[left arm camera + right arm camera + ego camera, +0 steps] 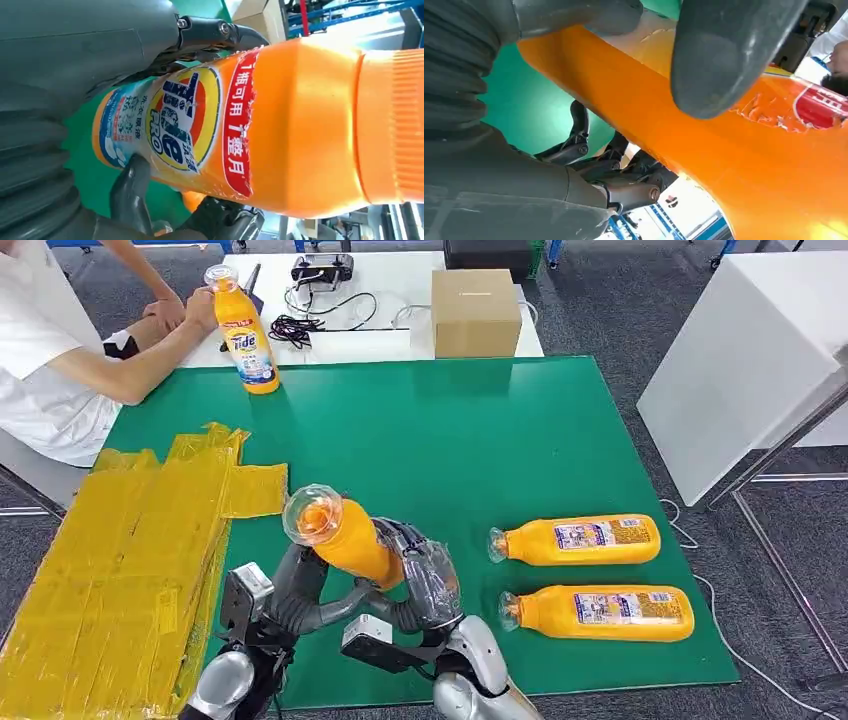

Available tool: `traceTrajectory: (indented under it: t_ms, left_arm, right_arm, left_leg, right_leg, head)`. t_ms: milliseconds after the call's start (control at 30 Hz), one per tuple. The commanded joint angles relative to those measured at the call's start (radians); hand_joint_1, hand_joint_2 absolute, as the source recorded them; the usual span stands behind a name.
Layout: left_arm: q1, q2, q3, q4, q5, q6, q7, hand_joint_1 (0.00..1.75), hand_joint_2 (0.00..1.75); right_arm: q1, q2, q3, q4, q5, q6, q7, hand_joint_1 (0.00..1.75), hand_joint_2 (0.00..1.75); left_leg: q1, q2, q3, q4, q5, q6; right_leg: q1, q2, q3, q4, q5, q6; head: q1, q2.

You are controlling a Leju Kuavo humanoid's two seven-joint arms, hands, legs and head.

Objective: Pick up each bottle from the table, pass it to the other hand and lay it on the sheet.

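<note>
Between both hands [300, 585], orange bottle [350, 538]

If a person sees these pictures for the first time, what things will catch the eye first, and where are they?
First comes the orange bottle raised near the front of the green mat, gripped between the left hand and the right hand. To its right, two more orange bottles lie on their sides on the mat. At the far left corner, a person's hand holds another upright bottle, and yellow sheets cover the left side.
</note>
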Motion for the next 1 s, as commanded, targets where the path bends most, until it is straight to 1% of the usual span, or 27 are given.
traceTrajectory:
  t_ms: [33,67,100,133,167,200,267,300,433,467,533,567,733,800,933,967,1000]
  left_arm:
    - [-0.004,0.003,-0.087,0.012,0.002,-0.026,0.003,0.0,1.75]
    - [-0.005,0.001,-0.085,0.015,0.003,-0.023,0.002,0.0,1.75]
    - [-0.009,-0.001,-0.077,0.017,0.008,-0.011,-0.004,0.0,1.75]
    - [-0.012,-0.003,-0.07,0.019,0.011,-0.001,-0.007,0.0,1.75]
    - [-0.016,-0.003,-0.063,0.02,0.013,0.006,-0.009,0.0,1.75]
    - [-0.019,-0.004,-0.051,0.022,0.015,0.016,-0.011,0.0,1.75]
    - [-0.025,-0.007,-0.035,0.027,0.012,0.036,-0.013,0.0,1.75]
    - [-0.029,-0.008,-0.026,0.031,0.014,0.042,-0.014,0.0,1.75]
    - [-0.029,-0.013,-0.008,0.038,0.025,0.055,-0.016,0.0,1.75]
    - [-0.029,-0.013,-0.008,0.038,0.025,0.055,-0.016,0.0,1.75]
    - [-0.029,-0.013,-0.008,0.038,0.025,0.055,-0.016,0.0,1.75]
    - [-0.029,-0.013,-0.008,0.038,0.025,0.055,-0.016,0.0,1.75]
    - [-0.029,-0.013,-0.008,0.038,0.025,0.055,-0.016,0.0,1.75]
    - [-0.029,-0.013,-0.008,0.038,0.025,0.055,-0.016,0.0,1.75]
    - [-0.029,-0.013,-0.008,0.038,0.025,0.055,-0.016,0.0,1.75]
    - [-0.029,-0.013,-0.008,0.038,0.025,0.055,-0.016,0.0,1.75]
    - [-0.029,-0.013,-0.008,0.038,0.025,0.055,-0.016,0.0,1.75]
  right_arm:
    - [-0.032,0.003,0.011,0.057,0.005,0.027,-0.005,1.75,1.75]
    - [-0.032,0.0,0.028,0.052,0.008,0.037,-0.013,1.75,1.75]
    - [-0.032,-0.007,0.054,0.045,-0.013,0.078,-0.028,1.75,1.75]
    - [-0.032,-0.011,0.073,0.041,-0.021,0.101,-0.031,1.75,1.75]
    - [-0.032,-0.016,0.09,0.038,-0.029,0.125,-0.033,1.75,1.75]
    - [-0.03,-0.017,0.104,0.038,-0.032,0.137,-0.034,1.75,1.75]
    - [-0.041,-0.023,0.133,0.048,-0.035,0.153,-0.032,1.75,1.75]
    - [-0.049,-0.024,0.145,0.061,-0.034,0.158,-0.034,1.75,1.75]
    - [-0.062,-0.021,0.166,0.099,-0.033,0.155,-0.034,1.75,1.75]
    - [-0.062,-0.021,0.166,0.099,-0.033,0.155,-0.034,1.75,1.75]
    - [-0.062,-0.021,0.166,0.099,-0.033,0.155,-0.034,1.75,1.75]
    - [-0.062,-0.021,0.166,0.099,-0.033,0.155,-0.034,1.75,1.75]
    - [-0.062,-0.021,0.166,0.099,-0.033,0.155,-0.034,1.75,1.75]
    - [-0.062,-0.021,0.166,0.099,-0.033,0.155,-0.034,1.75,1.75]
    - [-0.062,-0.021,0.166,0.099,-0.033,0.155,-0.034,1.75,1.75]
    - [-0.062,-0.021,0.166,0.099,-0.033,0.155,-0.034,1.75,1.75]
    - [-0.062,-0.021,0.166,0.099,-0.033,0.155,-0.034,1.75,1.75]
  left_leg:
    - [-0.001,0.0,0.004,-0.001,-0.001,0.0]
    - [0.0,0.001,0.006,-0.001,-0.002,0.0]
    - [0.0,0.0,0.003,-0.001,-0.001,0.0]
    - [-0.001,0.0,0.006,-0.001,-0.002,0.0]
    - [0.0,0.0,0.003,-0.001,-0.001,0.0]
    - [0.0,0.001,0.005,-0.001,-0.002,0.0]
    - [0.0,0.001,0.002,-0.001,-0.001,0.0]
    - [0.0,0.001,0.005,-0.001,-0.002,0.0]
    - [0.0,0.0,0.004,-0.001,-0.001,0.0]
    - [0.0,0.0,0.006,-0.001,-0.002,0.0]
    - [-0.001,0.001,0.004,-0.001,-0.001,0.0]
    - [0.0,0.001,0.006,-0.001,-0.002,0.0]
    - [0.0,0.001,0.003,-0.001,0.0,0.0]
    - [0.0,0.001,0.008,-0.002,-0.002,0.0]
    - [0.0,0.001,0.002,-0.001,0.0,0.0]
    - [0.0,0.0,0.005,-0.001,-0.001,0.0]
    - [0.0,0.0,0.004,-0.001,-0.001,0.0]
  right_leg:
    - [-0.001,0.0,0.004,-0.001,-0.001,0.001]
    - [0.0,0.0,0.006,-0.002,-0.002,0.001]
    - [0.0,0.0,0.003,-0.001,-0.001,0.001]
    - [-0.001,0.0,0.006,-0.002,-0.002,0.001]
    - [0.0,0.0,0.004,-0.001,-0.001,0.001]
    - [0.0,0.0,0.006,-0.002,-0.002,0.001]
    - [0.0,0.0,0.002,-0.001,-0.001,0.001]
    - [0.0,0.0,0.005,-0.002,-0.002,0.001]
    - [0.0,0.0,0.004,-0.001,-0.001,0.001]
    - [0.0,-0.001,0.006,-0.002,-0.001,0.001]
    - [-0.001,0.0,0.004,-0.001,-0.001,0.001]
    - [0.0,-0.001,0.007,-0.003,-0.001,0.002]
    - [0.0,-0.001,0.003,-0.001,-0.001,0.001]
    - [0.0,-0.001,0.009,-0.003,-0.002,0.002]
    - [0.0,-0.001,0.002,-0.001,-0.001,0.001]
    - [0.0,-0.001,0.005,-0.002,-0.001,0.001]
    - [0.0,-0.001,0.004,-0.002,-0.001,0.001]
  head:
    - [0.0,0.0]
    - [0.0,0.0]
    - [0.0,0.0]
    - [0.0,0.0]
    - [0.0,0.0]
    - [0.0,0.0]
    - [0.0,0.0]
    - [0.0,0.0]
    - [0.0,0.0]
    - [0.0,0.0]
    - [0.0,0.0]
    - [0.0,0.0]
    - [0.0,0.0]
    - [0.0,0.0]
    - [0.0,0.0]
    - [0.0,0.0]
    - [0.0,0.0]
